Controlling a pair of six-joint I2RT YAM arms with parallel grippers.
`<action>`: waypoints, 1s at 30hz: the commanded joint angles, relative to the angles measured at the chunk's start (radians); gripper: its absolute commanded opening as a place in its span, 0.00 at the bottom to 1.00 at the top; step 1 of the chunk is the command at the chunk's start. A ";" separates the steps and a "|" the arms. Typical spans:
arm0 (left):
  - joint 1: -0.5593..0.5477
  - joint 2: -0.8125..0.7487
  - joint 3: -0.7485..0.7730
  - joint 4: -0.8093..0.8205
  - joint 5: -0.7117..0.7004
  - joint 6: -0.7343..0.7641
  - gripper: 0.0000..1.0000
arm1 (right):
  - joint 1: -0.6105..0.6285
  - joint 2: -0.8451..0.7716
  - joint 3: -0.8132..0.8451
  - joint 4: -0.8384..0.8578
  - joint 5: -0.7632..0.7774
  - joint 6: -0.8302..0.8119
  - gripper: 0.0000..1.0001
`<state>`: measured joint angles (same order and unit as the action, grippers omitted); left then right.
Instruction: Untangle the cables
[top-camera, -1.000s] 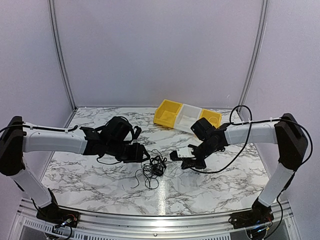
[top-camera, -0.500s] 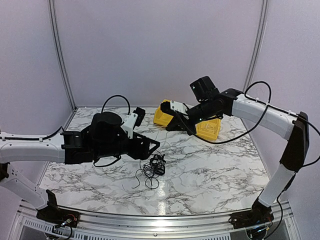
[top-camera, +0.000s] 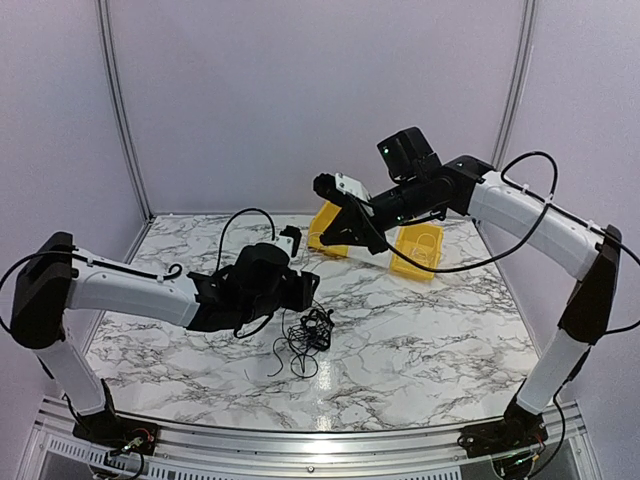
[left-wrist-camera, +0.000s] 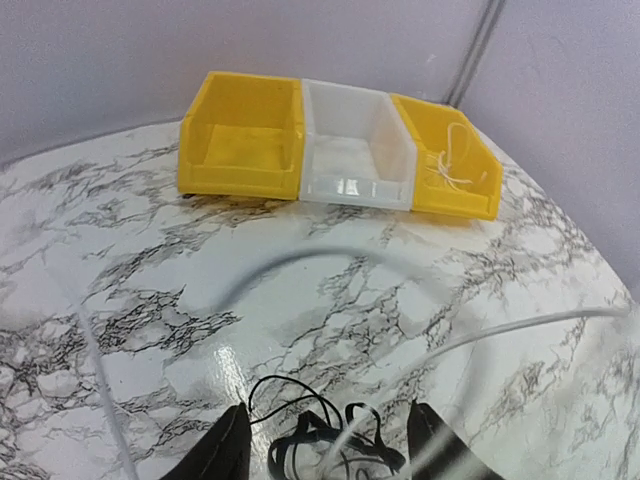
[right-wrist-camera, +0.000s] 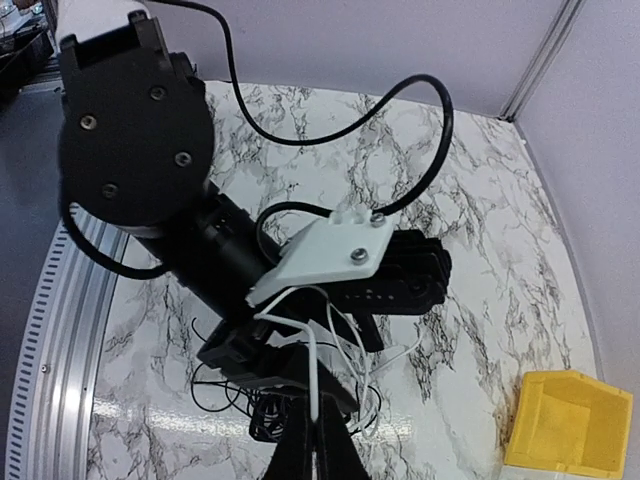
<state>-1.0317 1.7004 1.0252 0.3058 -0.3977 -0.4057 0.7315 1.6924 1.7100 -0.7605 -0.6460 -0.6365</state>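
Note:
The cables (top-camera: 312, 330) are a small tangle of thin black wire on the marble table, and a thin white strand rises from it. My left gripper (top-camera: 305, 287) hovers just left of the tangle. In the left wrist view this gripper (left-wrist-camera: 330, 455) is open and empty, with the tangle (left-wrist-camera: 335, 450) lying below its fingers. The white strand (left-wrist-camera: 520, 325) runs off to the right. My right gripper (top-camera: 341, 228) is raised high above the table. In the right wrist view it (right-wrist-camera: 318, 430) is shut on the white strand (right-wrist-camera: 313, 375), directly above the left gripper (right-wrist-camera: 290, 360) and the tangle (right-wrist-camera: 262, 418).
A row of bins stands at the back: a yellow bin (left-wrist-camera: 240, 150), a white bin (left-wrist-camera: 355, 150) and a yellow bin (left-wrist-camera: 445, 160) holding a thin white wire. In the top view the right arm partly covers the bins (top-camera: 415, 250). The thick arm cable (right-wrist-camera: 400, 110) loops over the left arm.
My right arm has risen from the table to high above it with the white strand pinched. My left arm has swung and now has its half-open jaws well above the tangle.

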 joint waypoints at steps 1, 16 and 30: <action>0.059 0.039 -0.016 0.126 -0.038 -0.144 0.52 | 0.007 -0.048 0.083 -0.030 -0.039 0.059 0.00; 0.073 -0.218 -0.248 0.040 0.199 -0.209 0.62 | -0.013 -0.059 0.031 0.099 0.129 0.196 0.00; 0.061 -0.278 -0.049 -0.005 0.081 0.030 0.81 | -0.017 0.004 0.042 0.101 0.088 0.198 0.00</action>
<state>-0.9699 1.3582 0.8707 0.3264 -0.2497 -0.4591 0.7177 1.6878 1.7306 -0.6754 -0.5377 -0.4557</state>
